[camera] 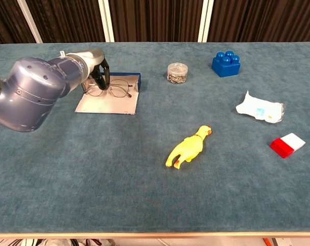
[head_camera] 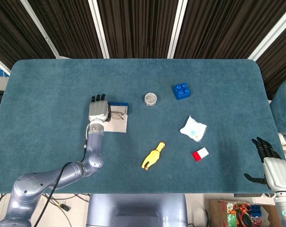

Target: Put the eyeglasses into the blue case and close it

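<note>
The blue case (head_camera: 119,104) (camera: 125,77) lies open at the table's left-middle, its pale lining (head_camera: 117,125) (camera: 108,104) facing up. The thin-framed eyeglasses (head_camera: 117,114) (camera: 115,90) lie on that lining against the blue wall. My left hand (head_camera: 98,110) (camera: 99,73) hangs over the case's left end, fingers pointing forward, nearly level, at the left side of the glasses. Whether it grips them is hidden by the fingers. My right hand (head_camera: 269,163) hovers at the table's front right edge, fingers spread and holding nothing; only the head view shows it.
A small clear jar (head_camera: 151,99) (camera: 177,72) and a blue toy brick (head_camera: 181,91) (camera: 226,63) stand behind the middle. A yellow rubber chicken (head_camera: 153,155) (camera: 188,147), a white packet (head_camera: 194,128) (camera: 260,107) and a red-and-white block (head_camera: 200,154) (camera: 287,144) lie right of the case.
</note>
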Controlling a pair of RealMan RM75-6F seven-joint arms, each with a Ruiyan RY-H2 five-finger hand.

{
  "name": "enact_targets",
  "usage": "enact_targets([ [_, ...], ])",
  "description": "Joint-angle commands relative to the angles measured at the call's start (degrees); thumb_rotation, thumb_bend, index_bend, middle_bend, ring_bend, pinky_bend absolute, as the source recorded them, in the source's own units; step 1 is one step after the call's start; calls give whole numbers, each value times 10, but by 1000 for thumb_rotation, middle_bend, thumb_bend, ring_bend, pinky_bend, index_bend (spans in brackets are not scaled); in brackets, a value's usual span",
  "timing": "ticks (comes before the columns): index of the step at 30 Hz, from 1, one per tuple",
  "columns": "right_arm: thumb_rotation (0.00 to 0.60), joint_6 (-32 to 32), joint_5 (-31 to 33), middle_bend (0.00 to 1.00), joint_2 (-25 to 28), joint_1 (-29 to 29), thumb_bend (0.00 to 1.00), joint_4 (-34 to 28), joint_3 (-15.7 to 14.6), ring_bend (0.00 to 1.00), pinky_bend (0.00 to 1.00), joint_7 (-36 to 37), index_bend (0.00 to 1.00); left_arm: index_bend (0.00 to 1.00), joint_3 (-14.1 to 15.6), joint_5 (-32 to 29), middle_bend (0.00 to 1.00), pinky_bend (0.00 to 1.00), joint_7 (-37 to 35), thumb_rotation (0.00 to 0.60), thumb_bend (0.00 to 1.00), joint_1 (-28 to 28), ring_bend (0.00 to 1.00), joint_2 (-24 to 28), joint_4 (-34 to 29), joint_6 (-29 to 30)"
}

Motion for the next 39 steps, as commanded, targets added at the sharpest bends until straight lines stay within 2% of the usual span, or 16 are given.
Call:
enact_targets([
  [1, 600, 0, 1, 0, 0, 0, 96, -1, 0, 39, 210, 0, 0, 595, -9, 3, 77, 0, -5, 600, 430, -5, 0, -10, 14, -6],
  [11, 600, -2, 3, 0, 1, 0, 98, -2, 1, 40, 210, 0, 0, 595, -33, 10, 77, 0, -16, 600, 430, -16, 0, -34, 65, -18],
  [21, 600, -4, 7, 0, 2, 0, 100, -4, 1, 40, 210, -1, 0, 588, -41, 23, 74, 0, -15, 600, 429, -17, 0, -47, 91, -29],
  [23, 600, -5, 8, 0, 2, 0, 101, -5, 1, 39, 210, -1, 0, 553, -41, 26, 72, 0, -12, 600, 428, -16, 0, -48, 93, -30],
  [28, 600, -7, 10, 0, 3, 1, 99, -7, 2, 40, 210, -1, 0, 387, -41, 30, 66, 0, -1, 600, 399, -13, 0, -46, 82, -24],
  [39, 600, -10, 11, 0, 5, 1, 100, -9, 1, 40, 210, 0, 0, 332, -38, 53, 65, 0, 17, 600, 399, -2, 0, -30, 32, 15],
])
